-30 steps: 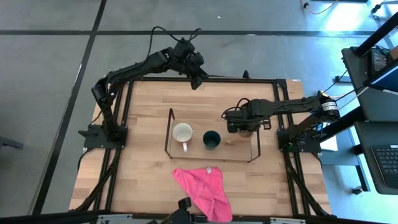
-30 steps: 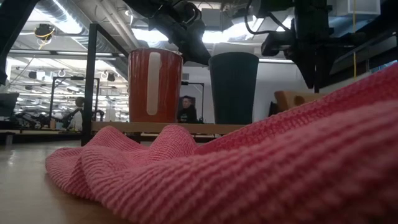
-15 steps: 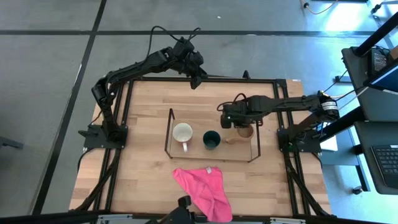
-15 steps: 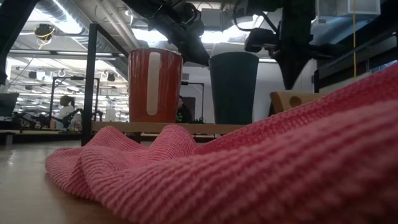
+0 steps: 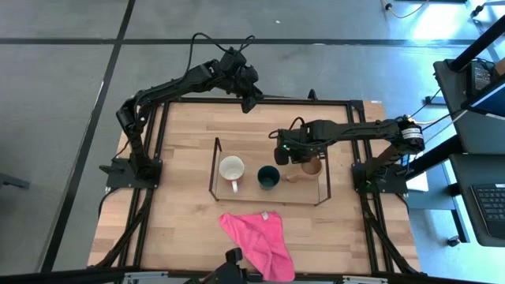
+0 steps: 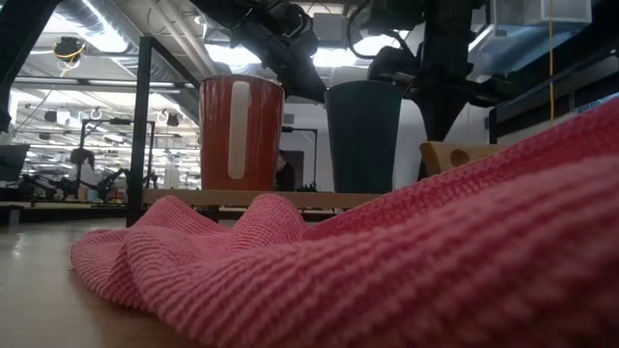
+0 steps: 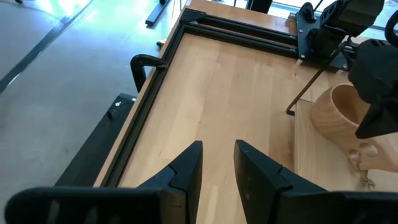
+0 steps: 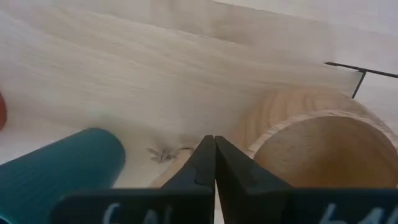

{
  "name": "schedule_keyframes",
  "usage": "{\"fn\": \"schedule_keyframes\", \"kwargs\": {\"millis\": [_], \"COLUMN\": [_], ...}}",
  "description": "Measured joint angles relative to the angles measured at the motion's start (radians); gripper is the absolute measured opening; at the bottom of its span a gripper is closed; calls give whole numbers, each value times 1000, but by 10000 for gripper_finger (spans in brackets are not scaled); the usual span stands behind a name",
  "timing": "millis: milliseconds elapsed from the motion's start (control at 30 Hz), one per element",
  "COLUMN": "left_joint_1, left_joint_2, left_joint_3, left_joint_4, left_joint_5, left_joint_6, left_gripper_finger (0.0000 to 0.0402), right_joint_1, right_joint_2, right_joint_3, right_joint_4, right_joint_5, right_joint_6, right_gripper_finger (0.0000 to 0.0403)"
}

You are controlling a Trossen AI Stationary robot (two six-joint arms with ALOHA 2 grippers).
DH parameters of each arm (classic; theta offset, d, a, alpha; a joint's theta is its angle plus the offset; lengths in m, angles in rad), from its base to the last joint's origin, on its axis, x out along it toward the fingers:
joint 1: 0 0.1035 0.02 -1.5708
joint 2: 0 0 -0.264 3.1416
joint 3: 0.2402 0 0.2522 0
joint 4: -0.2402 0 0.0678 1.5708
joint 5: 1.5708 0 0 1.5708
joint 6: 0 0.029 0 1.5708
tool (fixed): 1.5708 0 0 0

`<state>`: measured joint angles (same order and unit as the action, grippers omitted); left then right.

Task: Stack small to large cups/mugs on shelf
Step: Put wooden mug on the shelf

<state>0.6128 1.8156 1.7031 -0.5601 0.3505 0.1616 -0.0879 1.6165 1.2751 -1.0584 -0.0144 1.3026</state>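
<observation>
On shelf (image 5: 319,192) — three cups (image 5: 267,177)

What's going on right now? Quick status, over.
Right hand shut, empty, above shelf. Left hand waiting at far edge. Three cups on shelf. Nothing blocking.

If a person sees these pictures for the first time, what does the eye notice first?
Probably the pink cloth at the table's near edge, which fills the low view. Next, three cups in a row on the wooden shelf: the white-inside mug, dark green cup and wooden cup. The right hand hangs shut above the shelf, between the green and wooden cups.
</observation>
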Motion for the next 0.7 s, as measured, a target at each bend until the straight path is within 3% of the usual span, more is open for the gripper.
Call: {"fn": "schedule_keyframes", "kwargs": {"millis": [433, 700], "left_joint_1": [0, 2], "left_joint_2": [0, 0], "left_joint_3": [0, 0], "left_joint_4": [0, -4], "left_joint_5": [-1, -4], "left_joint_6": [6, 7], "left_gripper_finger": [86, 86], "right_joint_1": [5, 5], "right_joint_2": [9, 10], "right_joint_3": [-11, -8], "right_joint_4": [112, 90], "right_joint_5": [-89, -44], "right_joint_6": [-16, -12], "right_gripper_finger": [2, 2]}}
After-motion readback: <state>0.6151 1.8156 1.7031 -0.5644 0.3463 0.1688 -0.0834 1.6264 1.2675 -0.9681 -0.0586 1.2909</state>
